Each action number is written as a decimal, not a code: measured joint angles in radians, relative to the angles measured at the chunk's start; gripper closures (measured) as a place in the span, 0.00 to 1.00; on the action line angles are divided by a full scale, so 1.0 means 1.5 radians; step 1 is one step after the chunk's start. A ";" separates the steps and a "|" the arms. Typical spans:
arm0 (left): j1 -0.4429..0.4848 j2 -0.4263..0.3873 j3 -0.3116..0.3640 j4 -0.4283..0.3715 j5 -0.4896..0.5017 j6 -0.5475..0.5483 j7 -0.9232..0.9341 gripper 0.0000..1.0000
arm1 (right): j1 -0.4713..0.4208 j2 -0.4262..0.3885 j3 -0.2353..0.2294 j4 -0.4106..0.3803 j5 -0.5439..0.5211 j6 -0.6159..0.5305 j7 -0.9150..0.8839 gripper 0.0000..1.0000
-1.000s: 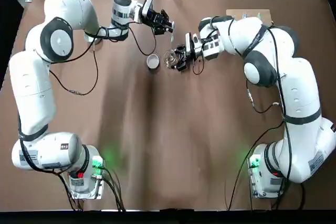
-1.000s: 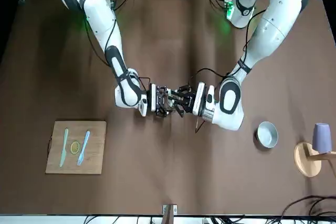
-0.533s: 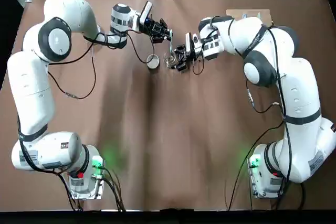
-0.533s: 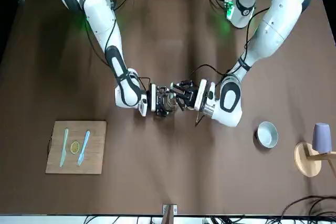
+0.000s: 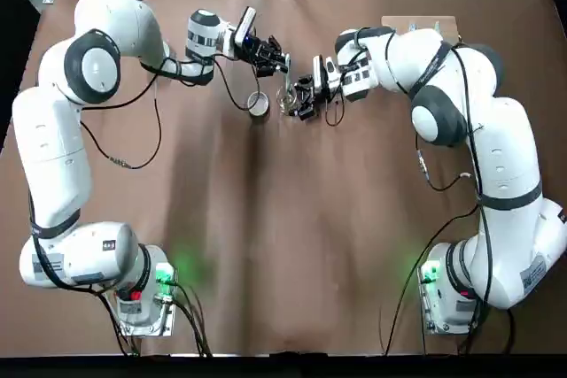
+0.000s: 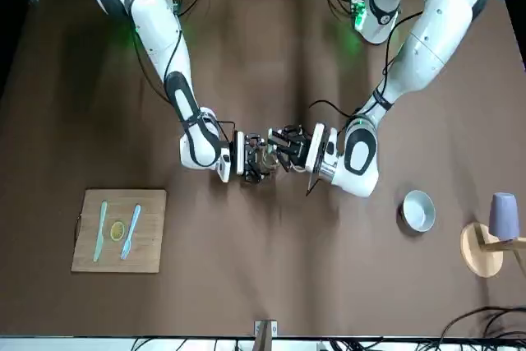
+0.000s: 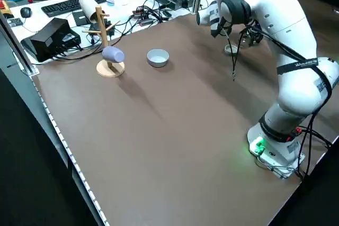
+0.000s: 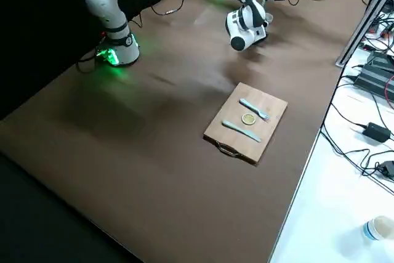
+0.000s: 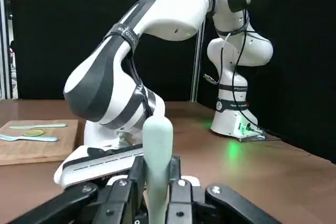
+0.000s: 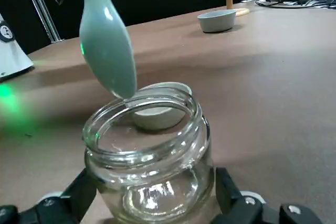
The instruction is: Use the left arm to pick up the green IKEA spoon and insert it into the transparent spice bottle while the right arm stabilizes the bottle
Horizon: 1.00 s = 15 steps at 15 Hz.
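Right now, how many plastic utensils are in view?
3: the green spoon is held by the left gripper over the jar; a light-blue fork and knife lie on the wooden board.

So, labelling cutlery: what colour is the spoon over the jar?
Pale mint green spoon, clearest in the right wrist view.

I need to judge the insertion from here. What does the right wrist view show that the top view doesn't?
Only the right wrist view shows the green IKEA spoon bowl-down at the rim of the transparent spice bottle, not yet inside, with the right gripper's fingers on both sides of the glass.

Only the top view shows both arms converging, the left gripper above and the right gripper beside the bottle.

Both show the grey cup next to the bottle.
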State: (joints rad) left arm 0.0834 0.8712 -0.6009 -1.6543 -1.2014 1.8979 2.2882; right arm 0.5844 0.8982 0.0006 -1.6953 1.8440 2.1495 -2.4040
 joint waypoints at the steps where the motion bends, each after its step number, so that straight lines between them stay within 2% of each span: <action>1: 0.000 0.002 0.001 -0.001 0.000 0.000 0.000 0.78 | 0.000 0.000 0.000 0.000 0.000 0.000 0.000 0.00; 7: -0.004 0.033 0.014 -0.001 0.000 0.001 0.017 0.78 | 0.000 0.000 0.000 0.000 0.000 0.000 0.000 0.00; 12: -0.004 0.036 0.022 -0.001 0.000 0.004 0.021 0.78 | 0.000 0.000 0.000 0.000 0.000 0.000 0.000 0.00; 15: -0.005 0.036 0.022 -0.001 0.000 0.015 0.021 0.50 | 0.000 0.000 0.000 0.000 0.000 0.000 0.000 0.00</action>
State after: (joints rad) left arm 0.0765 0.9247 -0.5682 -1.6557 -1.2014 1.9204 2.3197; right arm 0.5844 0.8982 0.0005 -1.6953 1.8440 2.1495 -2.4040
